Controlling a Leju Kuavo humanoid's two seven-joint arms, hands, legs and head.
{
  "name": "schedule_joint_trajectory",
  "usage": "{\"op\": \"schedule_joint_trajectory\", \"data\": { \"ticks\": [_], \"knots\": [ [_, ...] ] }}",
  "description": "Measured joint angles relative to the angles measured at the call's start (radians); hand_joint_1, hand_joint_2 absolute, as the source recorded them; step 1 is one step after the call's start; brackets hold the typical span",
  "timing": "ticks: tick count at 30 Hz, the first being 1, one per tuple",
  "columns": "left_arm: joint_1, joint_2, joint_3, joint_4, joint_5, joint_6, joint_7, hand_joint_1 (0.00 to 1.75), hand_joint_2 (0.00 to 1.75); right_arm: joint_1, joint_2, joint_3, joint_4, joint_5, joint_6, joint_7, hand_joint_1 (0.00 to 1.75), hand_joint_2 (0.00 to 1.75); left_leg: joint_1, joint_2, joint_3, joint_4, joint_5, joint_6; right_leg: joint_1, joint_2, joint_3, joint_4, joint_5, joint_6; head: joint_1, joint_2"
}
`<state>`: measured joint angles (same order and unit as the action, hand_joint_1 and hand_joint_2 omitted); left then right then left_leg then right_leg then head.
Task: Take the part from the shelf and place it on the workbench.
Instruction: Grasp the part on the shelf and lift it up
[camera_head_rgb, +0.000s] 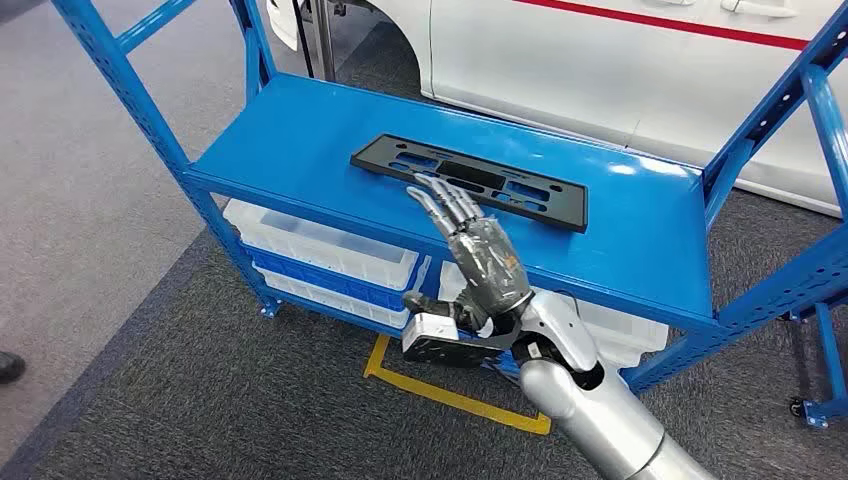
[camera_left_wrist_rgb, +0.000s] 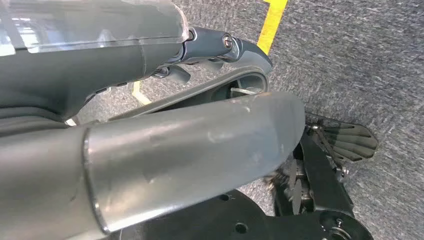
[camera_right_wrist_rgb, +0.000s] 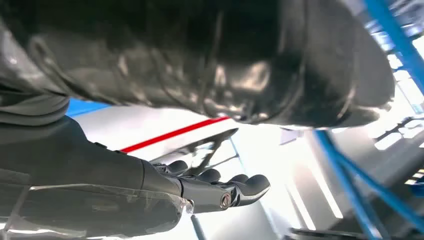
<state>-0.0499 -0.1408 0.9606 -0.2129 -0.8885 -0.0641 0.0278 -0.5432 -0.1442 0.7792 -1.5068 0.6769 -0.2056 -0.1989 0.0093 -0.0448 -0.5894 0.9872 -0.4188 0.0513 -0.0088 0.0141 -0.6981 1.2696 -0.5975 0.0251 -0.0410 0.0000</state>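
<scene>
The part (camera_head_rgb: 490, 175) is a long, flat black plate with several cut-outs, lying across the top of the blue shelf (camera_head_rgb: 300, 140). My right hand (camera_head_rgb: 475, 245) is raised in front of the part's near edge. Its fingers are spread and pointing up, the tips just over that edge, and it holds nothing. In the right wrist view the right hand (camera_right_wrist_rgb: 210, 187) shows straight dark fingers with nothing between them and the thumb. My left hand (camera_left_wrist_rgb: 190, 145) hangs low over the carpet with nothing in it.
White bins (camera_head_rgb: 320, 250) sit on the lower shelf level. Blue uprights (camera_head_rgb: 130, 90) frame the shelf at both ends. A white car (camera_head_rgb: 600, 60) stands behind it. Yellow tape (camera_head_rgb: 450, 395) marks the grey carpet in front. A shoe (camera_head_rgb: 8, 365) shows at the left edge.
</scene>
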Motion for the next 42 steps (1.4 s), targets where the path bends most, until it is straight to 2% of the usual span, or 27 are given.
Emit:
{"op": "schedule_joint_trajectory", "data": {
  "ticks": [2, 3, 5, 7, 10, 13, 15, 17, 18, 19, 20, 21, 22, 23, 25, 27, 28, 30, 32, 33, 34, 35, 36, 38, 39, 40, 42],
  "knots": [
    [0.001, 0.0, 0.0, 0.0, 0.0, 0.0, 0.0, 0.0, 0.0, 0.011, -0.006, -0.01, 0.0, 0.002, -0.002, -0.003, 0.0, 0.0, 0.001, 0.0, 0.001, 0.002, -0.003, -0.003, -0.005, -0.001, -0.007, 0.006, 0.013, 0.005, 0.0, 0.0],
    [0.003, 0.0, 0.0, 0.0, -0.001, -0.001, 0.0, 0.0, 0.0, 0.02, -0.011, -0.02, 0.001, 0.003, -0.004, -0.006, 0.0, 0.0, 0.003, -0.001, 0.002, 0.005, -0.008, -0.007, -0.011, -0.001, -0.004, -0.007, 0.034, 0.009, 0.0, 0.0],
    [0.004, 0.0, 0.0, 0.0, -0.004, -0.002, 0.0, 0.0, 0.0, 0.036, -0.018, -0.036, -0.002, 0.009, -0.008, -0.012, 0.0, 0.0, 0.007, -0.002, 0.004, 0.018, -0.021, -0.02, -0.021, -0.001, 0.049, -0.121, 0.099, 0.019, 0.0, 0.0],
    [0.002, 0.0, 0.0, 0.0, -0.009, -0.002, 0.0, 0.0, 0.0, 0.048, -0.023, -0.047, -0.007, 0.015, -0.01, -0.016, 0.0, 0.0, 0.008, -0.003, 0.002, 0.033, -0.035, -0.035, -0.022, 0.003, 0.095, -0.215, 0.128, 0.017, 0.0, 0.0],
    [0.0, 0.001, 0.0, 0.0, -0.012, -0.003, 0.0, 0.0, 0.0, 0.066, -0.029, -0.058, -0.014, 0.018, -0.012, -0.018, 0.0, 0.0, 0.008, -0.007, 0.006, 0.035, -0.047, -0.055, -0.016, 0.004, 0.106, -0.229, 0.118, -0.005, -0.001, 0.0],
    [0.0, 0.001, 0.0, 0.0, -0.015, -0.003, 0.001, 0.0, 0.0, 0.078, -0.031, -0.067, -0.023, 0.021, -0.013, -0.021, 0.0, 0.0, 0.011, 0.012, 0.003, 0.067, -0.065, -0.069, -0.018, -0.001, 0.128, -0.236, 0.109, -0.027, -0.002, 0.0],
    [-0.001, 0.001, 0.0, 0.0, -0.018, -0.004, 0.001, 0.0, 0.0, 0.083, -0.033, -0.072, -0.026, 0.023, -0.014, -0.023, 0.0, 0.0, 0.011, 0.028, -0.044, 0.156, -0.096, -0.073, -0.018, -0.007, 0.142, -0.238, 0.099, -0.037, -0.002, 0.0],
    [-0.001, 0.0, 0.0, 0.0, -0.02, -0.006, 0.002, 0.0, 0.0, 0.093, -0.036, -0.075, -0.027, 0.026, -0.014, -0.024, 0.0, 0.0, 0.012, 0.036, -0.126, 0.284, -0.127, -0.075, -0.014, -0.013, 0.16, -0.238, 0.083, -0.041, -0.002, 0.0],
    [0.001, 0.0, 0.0, 0.0, -0.021, -0.006, 0.002, 0.0, 0.0, 0.1, -0.037, -0.076, -0.027, 0.027, -0.014, -0.024, 0.0, 0.0, 0.012, 0.037, -0.159, 0.322, -0.124, -0.074, -0.013, -0.015, 0.171, -0.238, 0.072, -0.041, -0.002, 0.0],
    [0.003, 0.0, 0.0, 0.0, -0.021, -0.006, 0.002, 0.0, 0.0, 0.105, -0.039, -0.077, -0.027, 0.028, -0.014, -0.025, 0.0, 0.0, 0.012, 0.038, -0.174, 0.323, -0.099, -0.072, -0.012, -0.016, 0.185, -0.238, 0.061, -0.04, -0.002, 0.0],
    [0.004, 0.0, 0.0, 0.0, -0.021, -0.006, 0.003, 0.0, 0.0, 0.108, -0.04, -0.077, -0.028, 0.029, -0.014, -0.025, 0.0, 0.0, 0.011, 0.038, -0.17, 0.284, -0.055, -0.067, -0.012, -0.016, 0.201, -0.238, 0.048, -0.038, -0.002, 0.0],
    [0.006, 0.0, 0.0, 0.0, -0.021, -0.006, 0.003, 0.0, 0.0, 0.11, -0.04, -0.079, -0.029, 0.029, -0.014, -0.025, 0.0, 0.0, 0.009, 0.039, -0.152, 0.22, -0.006, -0.06, -0.012, -0.016, 0.219, -0.239, 0.035, -0.036, -0.002, 0.0],
    [0.007, 0.001, 0.0, 0.0, -0.021, -0.006, 0.003, 0.0, 0.0, 0.11, -0.041, -0.08, -0.03, 0.03, -0.014, -0.025, 0.0, 0.0, 0.004, 0.041, -0.13, 0.166, 0.028, -0.054, -0.011, -0.017, 0.233, -0.241, 0.022, -0.032, -0.002, 0.0],
    [0.007, 0.001, 0.0, 0.0, -0.021, -0.006, 0.003, 0.0, 0.0, 0.111, -0.042, -0.081, -0.031, 0.03, -0.014, -0.025, 0.0, 0.0, -0.002, 0.044, -0.108, 0.12, 0.042, -0.046, -0.01, -0.017, 0.244, -0.246, 0.013, -0.026, -0.002, 0.0],
    [0.005, 0.001, 0.0, 0.0, -0.021, -0.006, 0.003, 0.0, 0.0, 0.113, -0.044, -0.082, -0.034, 0.031, -0.014, -0.025, 0.0, 0.0, -0.011, 0.046, -0.081, 0.081, 0.018, -0.035, -0.009, -0.02, 0.257, -0.26, 0.005, -0.013, -0.002, 0.0],
    [0.004, 0.001, 0.0, 0.0, -0.021, -0.006, 0.004, 0.0, 0.0, 0.113, -0.045, -0.084, -0.038, 0.031, -0.015, -0.025, 0.0, 0.0, -0.009, 0.042, -0.057, 0.05, -0.002, -0.024, -0.01, -0.021, 0.262, -0.253, 0.017, -0.003, -0.002, 0.0],
    [0.006, 0.001, 0.0, 0.0, -0.021, -0.006, 0.004, 0.0, 0.0, 0.113, -0.047, -0.084, -0.04, 0.031, -0.015, -0.026, 0.0, 0.0, -0.006, 0.04, -0.041, 0.037, -0.007, -0.017, -0.01, -0.021, 0.252, -0.225, 0.029, 0.0, -0.002, 0.0],
    [0.01, 0.0, 0.0, 0.0, -0.021, -0.006, 0.004, 0.0, 0.0, 0.115, -0.051, -0.085, -0.041, 0.031, -0.016, -0.026, 0.0, 0.0, -0.003, 0.037, -0.001, 0.011, -0.019, -0.007, -0.011, -0.018, 0.188, -0.121, 0.032, 0.001, -0.001, 0.0],
    [0.01, 0.0, 0.0, 0.0, -0.021, -0.005, 0.005, 0.0, 0.0, 0.123, -0.057, -0.085, -0.041, 0.031, -0.016, -0.026, 0.0, 0.0, -0.005, 0.031, 0.037, -0.004, -0.038, 0.0, -0.01, -0.016, 0.096, -0.017, -0.012, 0.003, -0.001, 0.0],
    [0.01, 0.0, 0.0, 0.0, -0.022, -0.005, 0.005, 0.0, 0.0, 0.128, -0.06, -0.086, -0.041, 0.031, -0.017, -0.026, 0.0, 0.44, -0.006, 0.027, 0.056, -0.008, -0.05, 0.0, -0.01, -0.016, 0.058, 0.006, -0.041, 0.004, -0.001, 0.0],
    [0.01, 0.0, 0.0, 0.0, -0.023, -0.005, 0.005, 0.0, 0.0, 0.134, -0.063, -0.087, -0.041, 0.031, -0.017, -0.026, 0.0, 0.87, -0.007, 0.023, 0.079, -0.01, -0.066, 0.0, -0.009, -0.016, 0.031, 0.004, -0.06, 0.005, -0.001, 0.0],
    [0.011, 0.0, 0.0, 0.0, -0.025, -0.005, 0.005, 0.0, 0.0, 0.139, -0.066, -0.089, -0.041, 0.032, -0.017, -0.026, 0.0, 1.31, -0.008, 0.019, 0.103, -0.011, -0.083, -0.001, -0.009, -0.016, 0.015, -0.022, -0.055, 0.004, -0.001, 0.0],
    [0.012, 0.0, 0.0, 0.0, -0.028, -0.005, 0.006, 0.0, 0.0, 0.144, -0.069, -0.092, -0.041, 0.033, -0.017, -0.027, 0.0, 1.75, -0.009, 0.016, 0.128, -0.012, -0.101, -0.002, -0.007, -0.015, 0.006, -0.066, -0.018, 0.0, 0.0, 0.0],
    [0.016, -0.003, 0.0, 0.003, -0.032, -0.006, 0.007, 0.0, 0.0, 0.156, -0.076, -0.097, -0.04, 0.034, -0.017, -0.029, 0.0, 1.75, -0.012, 0.011, 0.169, -0.009, -0.139, -0.007, 0.001, -0.013, -0.004, -0.172, 0.131, -0.012, 0.0, 0.0],
    [0.016, -0.004, 0.0, 0.005, -0.034, -0.006, 0.007, 0.0, 0.0, 0.161, -0.079, -0.098, -0.04, 0.035, -0.016, -0.03, 0.0, 1.75, -0.012, 0.009, 0.182, -0.008, -0.158, -0.011, 0.006, -0.012, -0.005, -0.203, 0.19, -0.018, 0.0, 0.0],
    [0.014, -0.005, 0.0, 0.006, -0.035, -0.006, 0.008, 0.0, 0.0, 0.164, -0.08, -0.099, -0.043, 0.035, -0.015, -0.032, 0.0, 1.31, -0.012, 0.008, 0.195, -0.006, -0.171, -0.016, 0.01, -0.011, -0.004, -0.22, 0.221, -0.024, 0.0, 0.0],
    [0.006, -0.006, 0.0, 0.006, -0.036, -0.005, 0.008, 0.0, 0.0, 0.161, -0.08, -0.102, -0.054, 0.037, -0.013, -0.034, 0.0, 0.44, -0.011, 0.01, 0.204, 0.015, -0.169, -0.026, 0.013, -0.01, 0.018, -0.227, 0.205, -0.036, 0.0, 0.0]
  ]
}}
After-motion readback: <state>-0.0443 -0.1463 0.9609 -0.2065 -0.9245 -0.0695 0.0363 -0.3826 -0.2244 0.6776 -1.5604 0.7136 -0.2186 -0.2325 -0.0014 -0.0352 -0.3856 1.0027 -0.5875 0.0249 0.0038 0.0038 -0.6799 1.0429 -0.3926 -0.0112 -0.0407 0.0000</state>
